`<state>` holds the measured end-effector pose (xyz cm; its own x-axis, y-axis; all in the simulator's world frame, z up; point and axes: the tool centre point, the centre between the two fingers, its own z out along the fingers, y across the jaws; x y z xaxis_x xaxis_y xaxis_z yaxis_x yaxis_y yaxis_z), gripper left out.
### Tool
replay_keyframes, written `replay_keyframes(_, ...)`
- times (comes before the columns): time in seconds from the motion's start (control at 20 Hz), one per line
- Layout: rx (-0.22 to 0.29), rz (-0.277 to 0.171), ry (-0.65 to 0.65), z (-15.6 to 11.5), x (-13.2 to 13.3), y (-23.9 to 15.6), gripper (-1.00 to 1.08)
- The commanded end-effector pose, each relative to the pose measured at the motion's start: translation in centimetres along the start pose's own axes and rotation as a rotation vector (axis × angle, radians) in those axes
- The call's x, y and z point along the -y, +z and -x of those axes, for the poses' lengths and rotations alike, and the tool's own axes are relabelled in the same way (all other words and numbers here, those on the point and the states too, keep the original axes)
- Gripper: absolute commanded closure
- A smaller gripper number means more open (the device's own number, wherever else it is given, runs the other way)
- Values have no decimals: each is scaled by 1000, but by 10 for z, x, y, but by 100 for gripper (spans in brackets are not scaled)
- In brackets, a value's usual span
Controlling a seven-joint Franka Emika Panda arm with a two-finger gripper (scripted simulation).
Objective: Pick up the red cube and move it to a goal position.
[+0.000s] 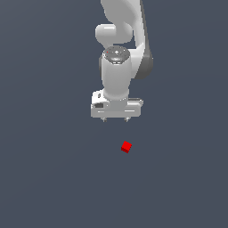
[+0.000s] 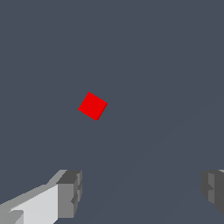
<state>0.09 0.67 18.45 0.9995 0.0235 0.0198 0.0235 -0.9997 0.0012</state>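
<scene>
The red cube [image 1: 126,147] is a tiny bright red block lying on the flat dark grey surface, turned at an angle. In the exterior view it lies below my white gripper [image 1: 116,119] and a little toward that view's right, apart from it. The gripper points down, open and empty, with its two short fingertips [image 1: 105,119] set wide apart. In the wrist view the cube [image 2: 92,106] shows ahead of the gripper [image 2: 142,192], outside the gap between the grey fingertips [image 2: 72,192], closer to one of them.
The white arm [image 1: 120,44] rises behind the gripper toward the top of the exterior view. The dark grey surface [image 1: 53,178] spreads all around with no edge in view.
</scene>
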Motion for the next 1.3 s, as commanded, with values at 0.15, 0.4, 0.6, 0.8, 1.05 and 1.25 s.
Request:
replay_keyframes(0.15, 0, 0, 5, 0, 1, 2, -92)
replay_keyframes(0.4, 1, 0, 35, -2, 5, 11, -92)
replay_keyframes(0.6, 3, 1, 80, -6, 11, 25, -92)
replay_keyframes(0.8, 5, 2, 144, -11, 19, 44, -92)
replay_keyframes(1.05, 9, 4, 252, -21, 31, 78, -92)
replay_keyframes(1.25, 12, 5, 345, -31, 41, 107, -92)
